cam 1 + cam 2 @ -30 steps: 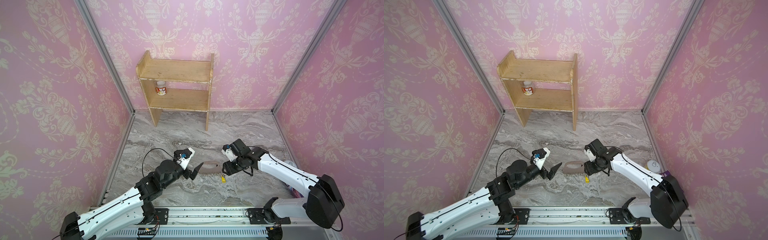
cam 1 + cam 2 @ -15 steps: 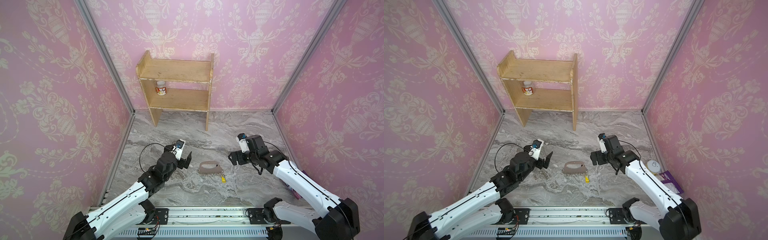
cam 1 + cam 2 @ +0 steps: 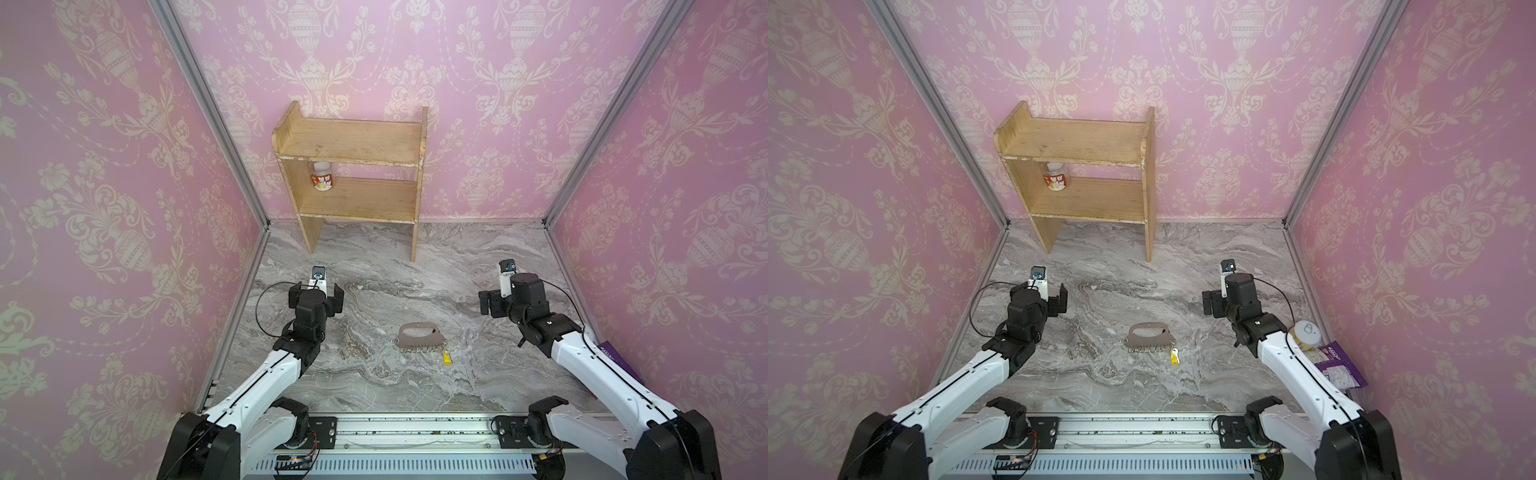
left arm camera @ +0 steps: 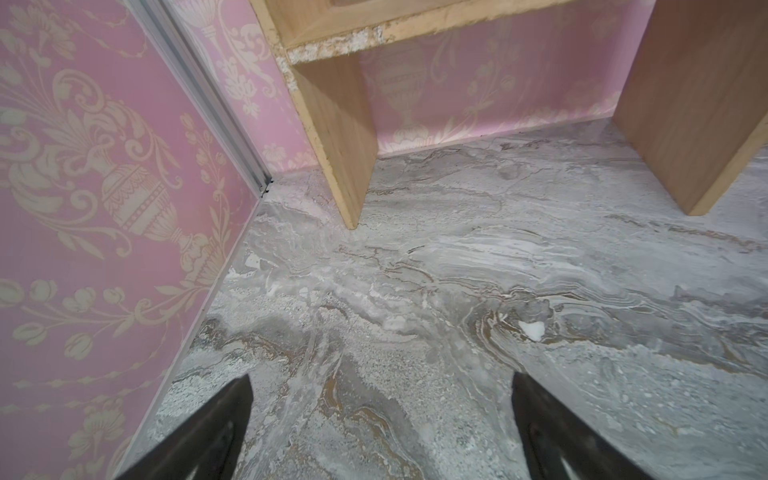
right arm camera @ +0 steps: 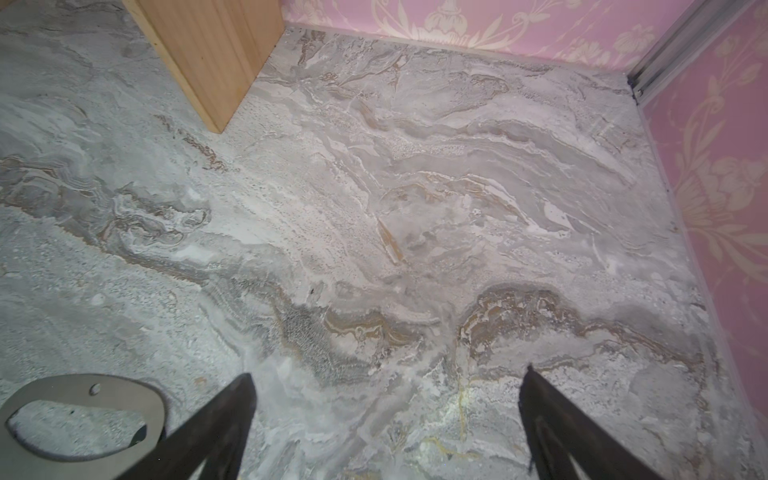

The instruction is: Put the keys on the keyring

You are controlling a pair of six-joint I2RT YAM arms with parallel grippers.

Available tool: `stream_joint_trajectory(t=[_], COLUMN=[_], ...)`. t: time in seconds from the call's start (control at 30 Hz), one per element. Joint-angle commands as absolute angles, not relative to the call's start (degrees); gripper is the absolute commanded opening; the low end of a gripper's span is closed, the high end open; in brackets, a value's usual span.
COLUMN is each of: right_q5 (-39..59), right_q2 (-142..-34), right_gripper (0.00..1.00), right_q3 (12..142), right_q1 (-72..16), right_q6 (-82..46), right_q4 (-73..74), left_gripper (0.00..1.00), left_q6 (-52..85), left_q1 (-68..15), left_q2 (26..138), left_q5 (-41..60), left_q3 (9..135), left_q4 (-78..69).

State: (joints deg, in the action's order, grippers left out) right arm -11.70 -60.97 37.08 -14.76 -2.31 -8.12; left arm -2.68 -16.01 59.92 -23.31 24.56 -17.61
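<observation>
The keyring is a grey-brown half-oval plate lying flat mid-table, with its row of small metal rings along the near edge. One yellow key lies at the right end of that row, touching the last ring; I cannot tell if it is threaded on. My left gripper hovers open and empty, off to the keyring's far left. My right gripper is open and empty to its far right. The right wrist view catches the keyring's curved edge.
A wooden shelf stands against the back wall with a small jar on its lower board. A white-lidded cup and a purple packet lie by the right wall beside my right arm.
Both arms have drawn back from the keyring, left arm to the left and right arm to the right. The right gripper has opened wide, and the yellow key stays by the rings.
</observation>
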Motion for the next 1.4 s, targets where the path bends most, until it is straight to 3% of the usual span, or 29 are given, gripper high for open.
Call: stream_joint_trajectory(t=[0.0, 0.27, 0.73, 1.03, 1.17, 1.37], right_q5=[-14.75, -7.84, 0.54, -0.47, -0.23, -2.01], right_q2=[-63.04, -68.55, -79.35, -79.33, -84.82, -84.86], right_gripper=[1.00, 1.00, 1.00, 1.00, 1.00, 1.00], right_q3=[34.01, 26.92, 22.57, 18.47, 17.04, 19.39], right_q1=[-13.10, -5.51, -5.26, -5.07, -4.38, -4.13], right_q6=[1.93, 3.72, 4.46, 3.51, 3.07, 1.99], right_q4=[3.59, 21.05, 40.23, 47.58, 55.29, 50.81], left_gripper=[0.99, 0.99, 0.99, 0.99, 0.99, 0.99], left_q6=[-5.16, -5.06, -5.27, -3.40, -2.51, -2.15], left_q1=[-13.90, -8.38, -5.80, -4.33, -3.28, -2.81], left_q2=[63.02, 71.39, 88.31, 89.36, 89.73, 90.13], left_q5=[-23.40, -18.88, -13.84, -13.32, -11.66, -11.16], left_q3=[22.23, 17.76, 16.87, 16.83, 16.92, 16.99], left_q4=[-26.99, -40.67, -60.39, -61.34, -61.34, -61.48])
